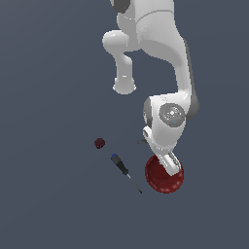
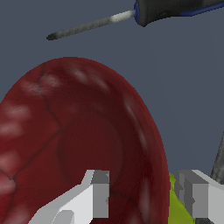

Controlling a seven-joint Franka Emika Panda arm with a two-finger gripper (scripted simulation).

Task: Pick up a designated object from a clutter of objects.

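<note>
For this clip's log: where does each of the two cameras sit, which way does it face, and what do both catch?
Exterior view: off the arm and above, looking down at the grey floor; the white arm reaches to the red bowl, with berry and screwdriver beside it.
Wrist view: on the wrist, facing along the claw; its fingers straddle the bowl's rim, one inside, one outside by a yellow-green object.
Shared: bowl, screwdriver, claw.
</note>
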